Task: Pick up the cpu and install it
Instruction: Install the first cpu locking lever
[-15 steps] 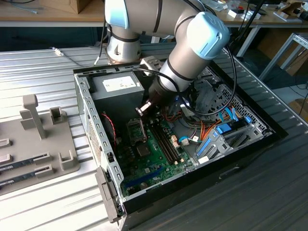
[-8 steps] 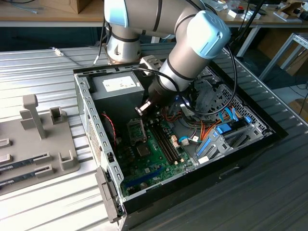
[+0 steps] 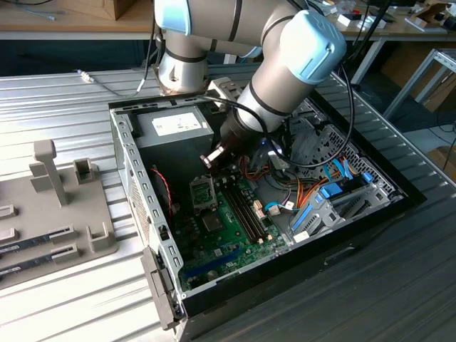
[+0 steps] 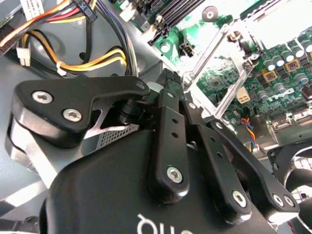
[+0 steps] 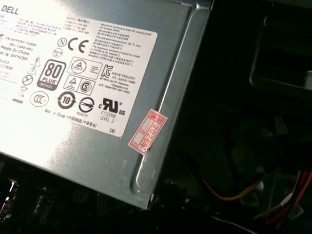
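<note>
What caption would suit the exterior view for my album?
Robot arm reaching into an open computer case, its gripper above the green motherboard.

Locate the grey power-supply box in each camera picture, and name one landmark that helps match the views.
Exterior view: the power-supply box sits in the case's far corner, towards the exterior view's left.
First wrist view: its labelled face, seen close up.
Second wrist view: yellow wires cross the grey case floor.
Shared landmark: yellow wires in both wrist views, just past the box's corner in the first.
</note>
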Robot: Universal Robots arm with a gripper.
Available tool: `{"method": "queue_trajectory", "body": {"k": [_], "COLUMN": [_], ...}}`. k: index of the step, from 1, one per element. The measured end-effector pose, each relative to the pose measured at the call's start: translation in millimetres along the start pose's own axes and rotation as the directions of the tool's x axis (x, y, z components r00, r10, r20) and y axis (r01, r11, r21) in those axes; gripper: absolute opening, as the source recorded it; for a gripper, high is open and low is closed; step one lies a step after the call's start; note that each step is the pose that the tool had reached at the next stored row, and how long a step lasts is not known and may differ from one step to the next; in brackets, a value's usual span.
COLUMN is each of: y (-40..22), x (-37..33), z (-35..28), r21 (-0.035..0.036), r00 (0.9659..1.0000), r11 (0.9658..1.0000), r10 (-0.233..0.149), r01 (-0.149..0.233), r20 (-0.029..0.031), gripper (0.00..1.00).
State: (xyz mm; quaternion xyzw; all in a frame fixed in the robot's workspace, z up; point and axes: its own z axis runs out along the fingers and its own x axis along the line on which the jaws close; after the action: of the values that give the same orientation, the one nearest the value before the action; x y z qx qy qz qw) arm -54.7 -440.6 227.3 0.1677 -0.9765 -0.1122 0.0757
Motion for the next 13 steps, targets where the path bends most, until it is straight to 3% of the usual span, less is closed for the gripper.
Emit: {"method": "queue_trajectory", "body": {"k": [8,10,13], "y": [-6.7,-6.7,-6.8], "x": [2.7,2.7,2.7], "z": [-1.4,-1.5,-1.6], "r21": [-0.0156,-0.014,-0.0161], "r00": [0.9999,0.9992,0.9983], "r11": [0.9998,0.9991,0.9982], "r10": [-0.013,-0.04,-0.058], "r01": [0.013,0.04,0.058], "r20": [0.0031,-0.0033,-0.0065], "gripper": [0.11,0.11,0.11]}}
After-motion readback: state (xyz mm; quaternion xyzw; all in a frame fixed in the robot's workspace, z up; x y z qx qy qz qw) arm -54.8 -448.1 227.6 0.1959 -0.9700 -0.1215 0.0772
